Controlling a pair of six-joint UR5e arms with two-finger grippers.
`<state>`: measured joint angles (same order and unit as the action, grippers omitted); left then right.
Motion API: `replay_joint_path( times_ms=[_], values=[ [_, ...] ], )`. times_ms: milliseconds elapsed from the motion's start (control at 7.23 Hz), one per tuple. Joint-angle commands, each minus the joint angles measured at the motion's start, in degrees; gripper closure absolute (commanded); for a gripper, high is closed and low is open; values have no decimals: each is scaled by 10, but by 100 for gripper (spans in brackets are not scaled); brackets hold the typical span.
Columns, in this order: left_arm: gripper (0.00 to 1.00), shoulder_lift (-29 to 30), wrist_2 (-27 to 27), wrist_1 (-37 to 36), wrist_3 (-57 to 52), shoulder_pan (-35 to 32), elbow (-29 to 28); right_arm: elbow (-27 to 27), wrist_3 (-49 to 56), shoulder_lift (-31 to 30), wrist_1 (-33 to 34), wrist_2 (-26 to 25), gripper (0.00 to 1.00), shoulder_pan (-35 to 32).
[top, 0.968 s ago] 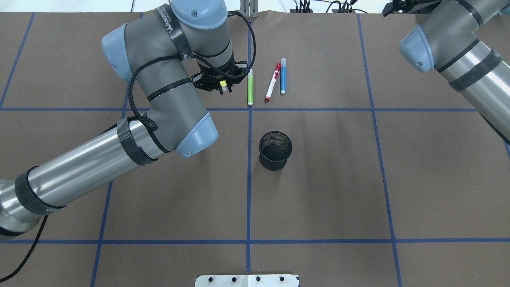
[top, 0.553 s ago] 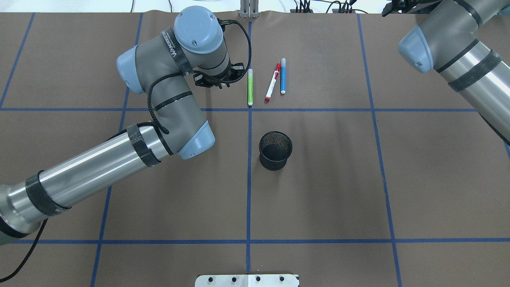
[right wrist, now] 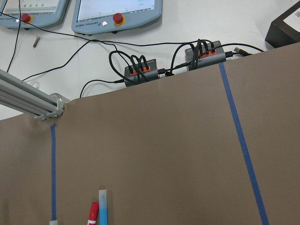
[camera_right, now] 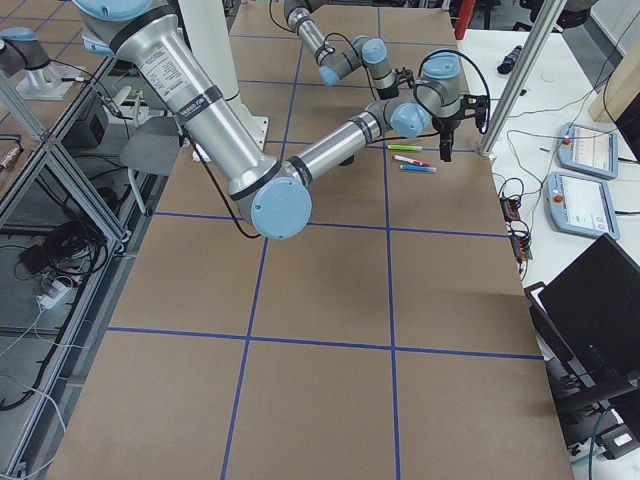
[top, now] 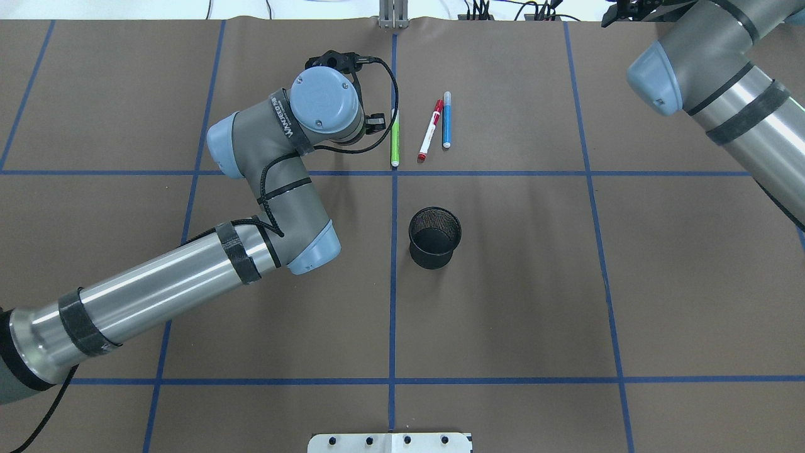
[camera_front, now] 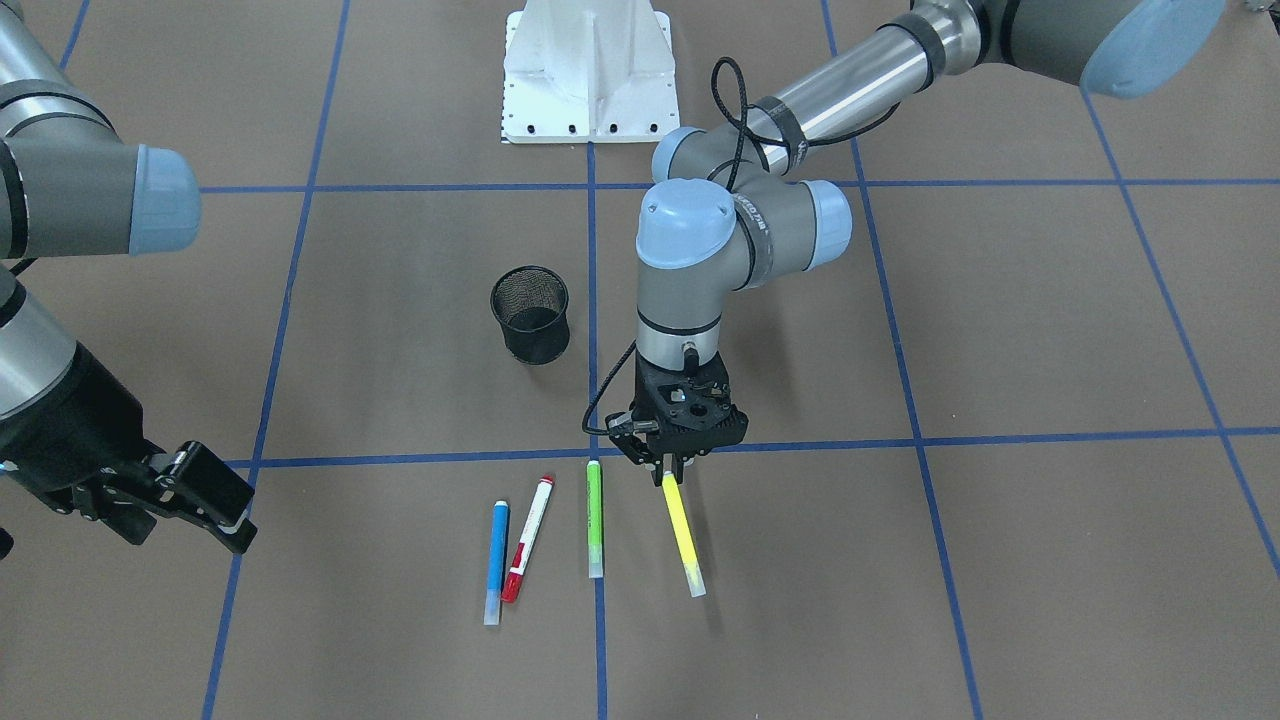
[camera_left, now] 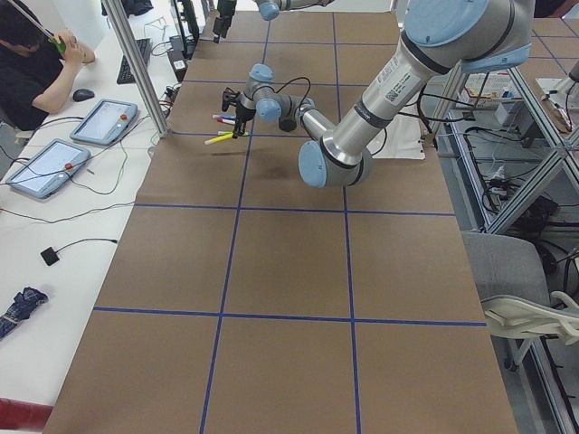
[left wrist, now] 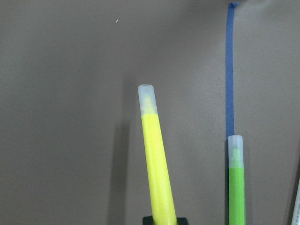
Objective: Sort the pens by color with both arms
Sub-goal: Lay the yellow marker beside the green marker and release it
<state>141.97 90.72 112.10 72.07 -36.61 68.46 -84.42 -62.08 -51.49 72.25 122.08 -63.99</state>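
Observation:
Three pens lie side by side on the brown table: blue (camera_front: 496,555) (top: 446,123), red-capped white (camera_front: 528,540) (top: 431,131) and light green (camera_front: 595,520) (top: 395,141). My left gripper (camera_front: 668,464) is shut on one end of the yellow pen (camera_front: 682,535) (left wrist: 155,168), which slants down beside the green pen (left wrist: 236,185); whether its clear-capped tip touches the table I cannot tell. In the overhead view the left wrist (top: 327,108) hides the yellow pen. My right gripper (camera_front: 232,522) hangs well away from the pens, holding nothing I can see; its jaws are wide open.
An empty black mesh cup (camera_front: 530,313) (top: 434,238) stands nearer the robot than the pens. The white base pedestal (camera_front: 588,75) sits at the robot's edge. Cable hubs (right wrist: 140,72) line the far edge. A person (camera_left: 36,63) sits beyond it, by tablets.
The left arm has swung its wrist nearer to the robot and tilted over, so its blue joint cap now covers the gripper and yellow pen in the overhead view. Right arm barely moved.

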Motion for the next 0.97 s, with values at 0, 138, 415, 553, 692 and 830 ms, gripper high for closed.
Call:
replay_joint_path(
  times_ms=[0,138,415,553,692,830],
  values=[
    [100,1,-18,19,-40,0,-7,0,-1,1,0,0,0,0],
    [100,2,-18,40,-72,1,-23,0,0,0,0,0,0,0],
    [100,4,-21,79,-74,7,-53,1,0,1,0,0,0,0],
    [100,4,-22,80,-74,13,-53,0,0,1,0,0,0,1],
    [100,5,-22,80,-74,16,-52,0,1,1,0,0,0,1],
    [75,5,-22,80,-73,18,-53,1,1,1,0,0,0,1]
  ],
)
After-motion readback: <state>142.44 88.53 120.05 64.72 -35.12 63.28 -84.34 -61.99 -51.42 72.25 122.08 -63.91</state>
